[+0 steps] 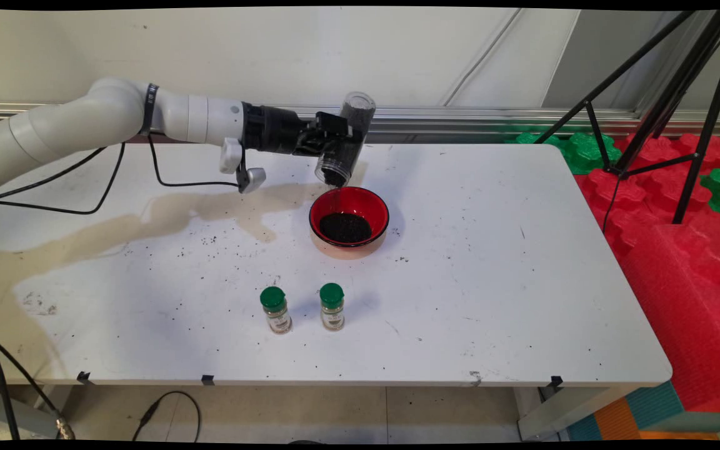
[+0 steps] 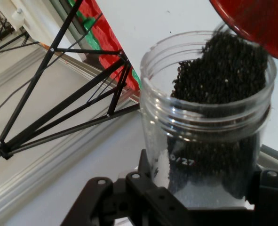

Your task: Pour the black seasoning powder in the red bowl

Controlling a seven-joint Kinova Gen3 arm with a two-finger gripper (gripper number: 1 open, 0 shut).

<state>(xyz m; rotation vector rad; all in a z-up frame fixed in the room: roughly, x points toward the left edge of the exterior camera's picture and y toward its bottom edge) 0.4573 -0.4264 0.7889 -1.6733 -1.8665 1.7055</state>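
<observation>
Your hand [image 1: 334, 145] gripped the smooth, rigid clear jar [image 1: 347, 139] (tilted, dark grains [image 2: 218, 66] spilling) mid-body above the red bowl [image 1: 349, 216].

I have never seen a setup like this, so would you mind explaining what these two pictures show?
The white machine is a robot arm reaching in from the left over a white table. The wide picture comes from a fixed camera looking down across the table. The close-up comes from a camera on the arm's hand, looking along its gripper.

The jaws are shut on a clear plastic jar of small black grains, tipped mouth-down above a red bowl. The bowl already holds a dark heap of the same grains. In the close-up the jar fills much of the right half, with the bowl's red rim at the top.

Nearer the camera stand two small spice bottles with green caps. Loose grains dot the table.
</observation>
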